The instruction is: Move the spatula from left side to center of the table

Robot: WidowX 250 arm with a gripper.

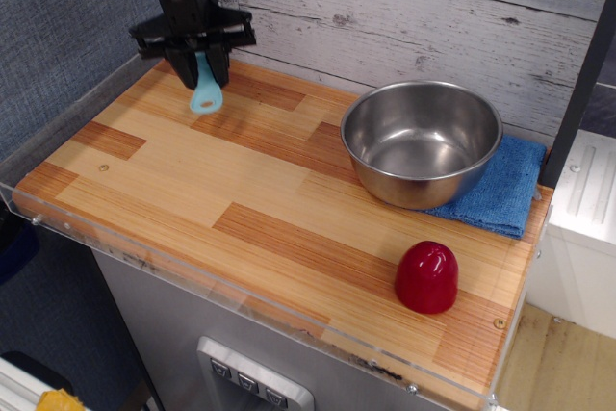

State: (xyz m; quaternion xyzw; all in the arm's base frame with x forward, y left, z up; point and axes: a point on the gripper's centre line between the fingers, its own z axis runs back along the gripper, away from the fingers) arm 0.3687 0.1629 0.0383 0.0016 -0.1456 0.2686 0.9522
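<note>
The pincer (204, 66) pinches the spatula (206, 89) by its head, handle hanging for carrying. It hangs at the desk's (192, 180) eleven o'clock, far from centre.

A single view looks down at an angle from above the near side of the table (192, 180), facing the far plank wall (433, 7). It stands at middling range, so the whole tabletop fits, its near long edge running slantwise from the left down to the right corner. The gripper (197, 69) shows at the far left, a bowl (421, 141) at the far right, a red cup (426, 276) near right.
</note>
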